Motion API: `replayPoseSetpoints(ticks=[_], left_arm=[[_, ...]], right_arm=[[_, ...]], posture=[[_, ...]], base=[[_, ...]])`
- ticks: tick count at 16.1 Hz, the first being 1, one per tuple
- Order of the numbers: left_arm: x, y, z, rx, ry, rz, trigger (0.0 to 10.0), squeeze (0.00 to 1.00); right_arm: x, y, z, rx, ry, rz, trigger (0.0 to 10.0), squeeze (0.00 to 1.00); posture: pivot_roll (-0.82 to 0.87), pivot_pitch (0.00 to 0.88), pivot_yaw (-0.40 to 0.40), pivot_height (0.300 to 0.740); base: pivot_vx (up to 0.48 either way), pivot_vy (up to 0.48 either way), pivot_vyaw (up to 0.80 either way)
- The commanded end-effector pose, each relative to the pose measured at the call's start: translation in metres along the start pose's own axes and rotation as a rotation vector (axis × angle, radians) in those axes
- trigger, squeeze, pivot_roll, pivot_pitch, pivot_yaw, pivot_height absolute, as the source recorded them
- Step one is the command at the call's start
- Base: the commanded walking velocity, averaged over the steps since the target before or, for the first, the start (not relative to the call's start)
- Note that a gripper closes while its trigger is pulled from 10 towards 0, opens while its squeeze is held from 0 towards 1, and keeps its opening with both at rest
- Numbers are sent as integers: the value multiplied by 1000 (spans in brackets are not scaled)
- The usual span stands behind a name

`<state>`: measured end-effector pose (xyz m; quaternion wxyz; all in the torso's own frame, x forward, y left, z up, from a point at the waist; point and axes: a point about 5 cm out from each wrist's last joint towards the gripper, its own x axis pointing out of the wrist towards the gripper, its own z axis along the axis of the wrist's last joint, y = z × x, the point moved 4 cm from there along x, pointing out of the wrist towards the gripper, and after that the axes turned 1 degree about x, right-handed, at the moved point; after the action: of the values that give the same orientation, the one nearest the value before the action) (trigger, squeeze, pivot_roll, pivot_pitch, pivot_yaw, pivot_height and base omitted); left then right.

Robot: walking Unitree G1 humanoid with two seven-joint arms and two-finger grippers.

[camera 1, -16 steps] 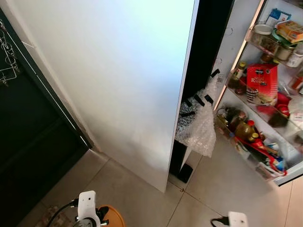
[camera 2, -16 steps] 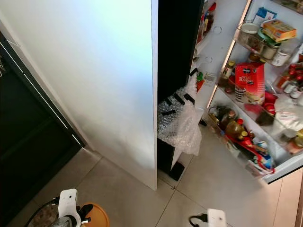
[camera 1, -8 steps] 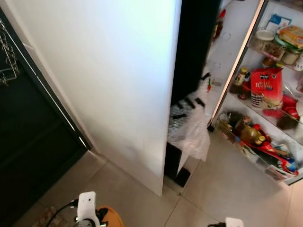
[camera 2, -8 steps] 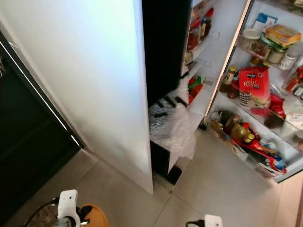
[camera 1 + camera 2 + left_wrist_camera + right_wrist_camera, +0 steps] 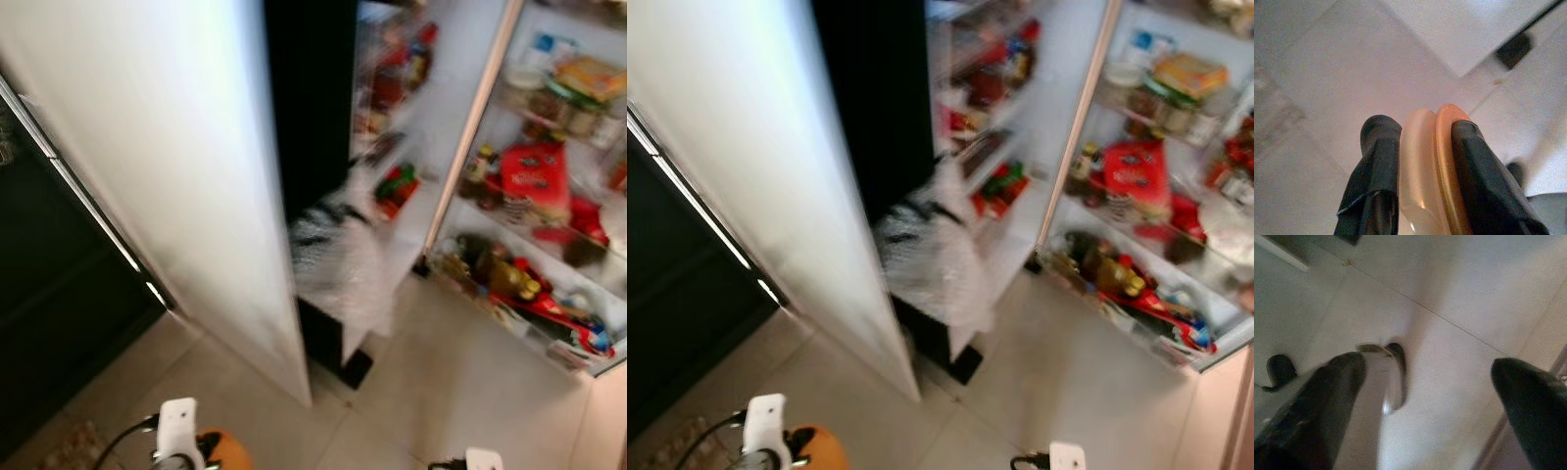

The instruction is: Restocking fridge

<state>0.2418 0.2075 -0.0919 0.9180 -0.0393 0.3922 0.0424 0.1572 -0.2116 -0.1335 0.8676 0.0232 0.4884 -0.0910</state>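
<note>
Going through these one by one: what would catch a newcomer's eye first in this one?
The open fridge, its lit shelves crowded with food, with a red packet standing out among the bottles and jars racked in the open door on the right. A crumpled sheet of bubble wrap hangs off the fridge's lower front edge. Low on the left, the left gripper is shut on an orange and clear lid-like disc, above the tiled floor.

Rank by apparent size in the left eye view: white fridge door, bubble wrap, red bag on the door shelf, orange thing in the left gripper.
1. white fridge door
2. bubble wrap
3. red bag
4. orange thing, cut off at the frame edge and nearest the camera, so its rank is unsure.
</note>
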Motion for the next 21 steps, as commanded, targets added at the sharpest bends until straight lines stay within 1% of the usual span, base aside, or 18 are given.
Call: replayPoseSetpoints(ticks=[1, 2, 4, 5, 7, 11, 15, 17, 21], left_arm=[[-4, 6, -17, 10, 58, 10, 10000, 0], [-4, 6, -17, 8, 58, 10, 10000, 0], [-4, 6, -17, 7, 58, 9, 10000, 0], [-4, 6, -17, 8, 58, 9, 10000, 0], [-4, 6, -17, 7, 58, 10, 10000, 0], [-4, 6, -17, 7, 60, 9, 10000, 0], [-4, 5, -17, 6, 59, 7, 10000, 0], [-3, 5, -17, 6, 59, 7, 10000, 0], [-3, 3, -17, 4, 59, 5, 10000, 0]], right_arm=[[-1, 2, -9, -4, 31, 1, 10000, 0], [-1, 3, -9, -1, 30, 1, 10000, 0], [-2, -3, -9, -21, 30, -2, 10000, 0], [-2, -3, -9, -23, 28, -1, 10000, 0], [-2, -4, -8, -58, 19, 6, 10000, 0], [-2, -7, -9, -64, 19, 7, 10000, 0], [-2, -4, -6, -65, 7, 12, 10000, 0], [-1, 1, -2, -66, -4, 17, 10000, 0], [0, 4, 0, -74, -8, 21, 10000, 0]], posture=[[-14, 136, 33, 740], [-14, 139, 31, 740], [-18, 142, 32, 740], [-18, 143, 32, 740], [-19, 145, 33, 740], [-20, 146, 34, 740], [-23, 145, 35, 740], [-23, 145, 35, 740], [-24, 147, 34, 740]], base=[[0, -352, 0], [0, -349, 0], [0, -347, 0], [0, -349, 0], [0, -345, 784], [0, -347, 800], [0, -346, 769], [0, -347, 616], [0, -346, 0]])
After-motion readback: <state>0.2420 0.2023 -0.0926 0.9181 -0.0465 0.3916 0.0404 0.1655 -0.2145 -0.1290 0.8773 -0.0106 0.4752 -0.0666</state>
